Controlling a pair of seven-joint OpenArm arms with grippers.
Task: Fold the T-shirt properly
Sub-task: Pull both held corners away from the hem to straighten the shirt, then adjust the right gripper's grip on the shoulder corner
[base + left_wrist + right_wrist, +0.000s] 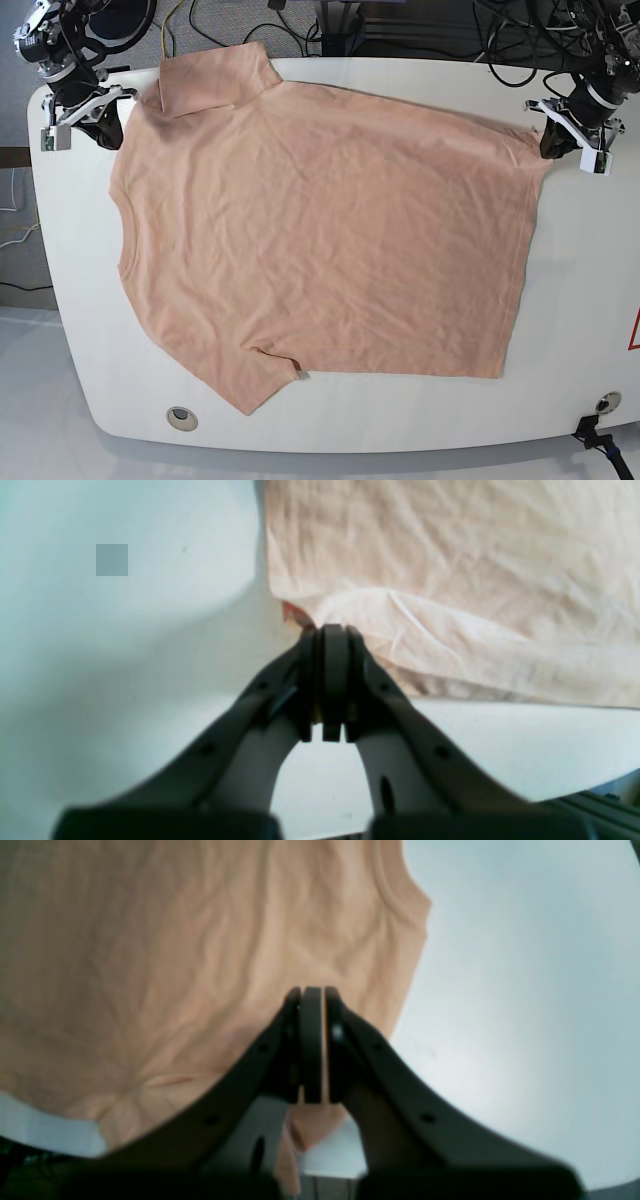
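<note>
- Across the left wrist view's upper right, from twelve to four o'clock, lies the T-shirt (450,555), its corner pinched in the closed left gripper (330,635); dark clutter sits at five o'clock.
- Over the right wrist view, the closed right gripper (312,995) hides part of the shirt; whether it grips cloth, I cannot tell.
- At the base view's centre, the shirt covers a white table (400,415); cables (285,30) tangle at twelve, a round fitting (182,419) sits at seven, grey floor (30,400) beyond.

No readable text, label, brand, number or sign shows anywhere.
</note>
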